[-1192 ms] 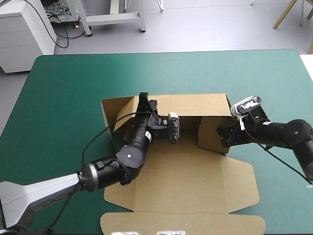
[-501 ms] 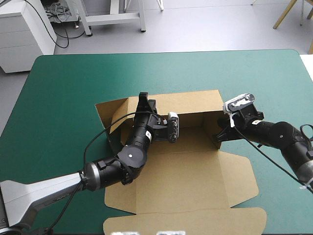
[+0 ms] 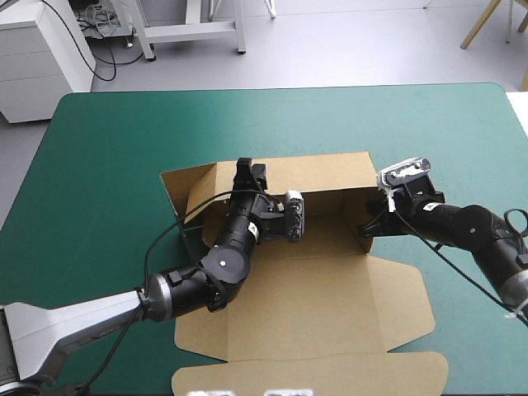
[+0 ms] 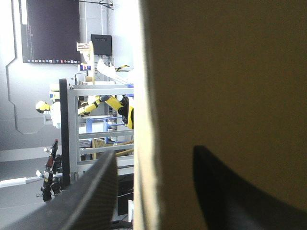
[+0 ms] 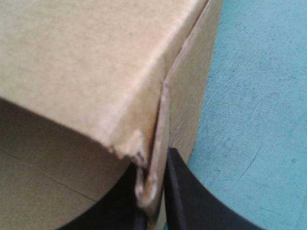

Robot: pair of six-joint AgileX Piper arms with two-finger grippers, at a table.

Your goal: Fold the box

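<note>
Right gripper [image 5: 152,191] pinches a wall corner of the box [image 5: 72,57], plain in its wrist view, unclear from the high view.

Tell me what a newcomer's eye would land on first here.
The brown box sprawls mid-table on the teal-green cover, far wall raised, lid flat toward the near edge. The left gripper straddles that far wall, while the right gripper pinches the board at the wall's right corner.

A brown wall of the box [image 4: 225,72] stands edge-on between the left tool [image 4: 154,150]; its black fingers [image 4: 91,196] parted, one on each face
</note>
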